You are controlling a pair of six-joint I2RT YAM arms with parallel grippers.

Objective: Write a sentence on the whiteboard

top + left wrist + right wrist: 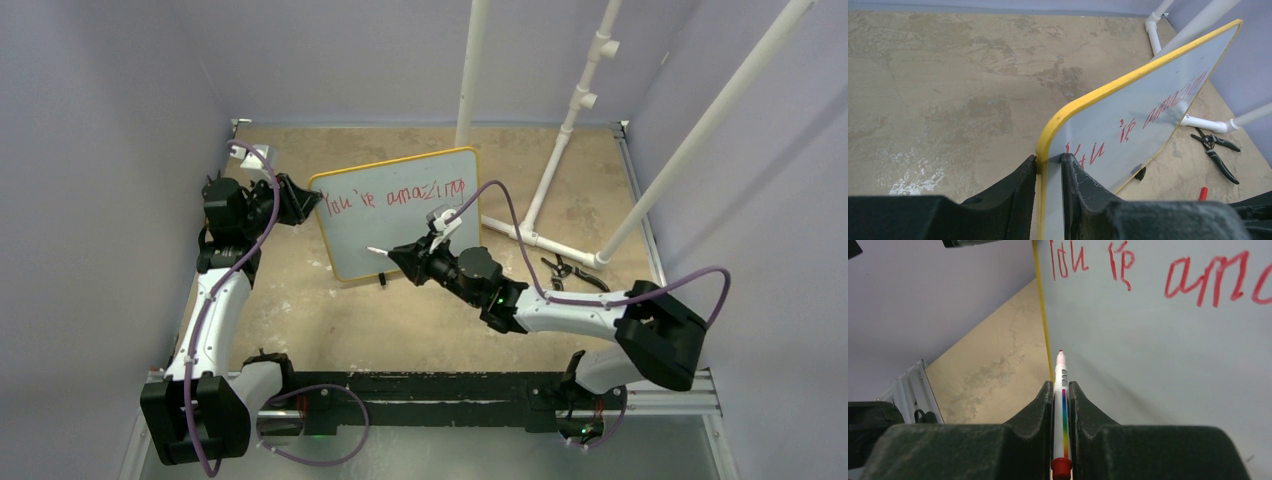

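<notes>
Yellow-framed, the whiteboard [400, 225] stood tilted on a tan table [400, 330] at the centre of the overhead view, with red handwriting along its top. The left gripper [1049, 170] was clamped on its left edge. The right gripper [1061, 390] was clenched on a white marker [1061, 371], its tip near the board's lower left.

Pale lavender walls [90, 120] closing round a mottled tan tabletop [340, 320] (stained and scuffed); white pipe frame [583, 98] standing at tabletop's far right.

pliers [1210, 144] — flat on table [948, 75], beside white pipe frame [1203, 123] | red marker end — in right gripper
</notes>
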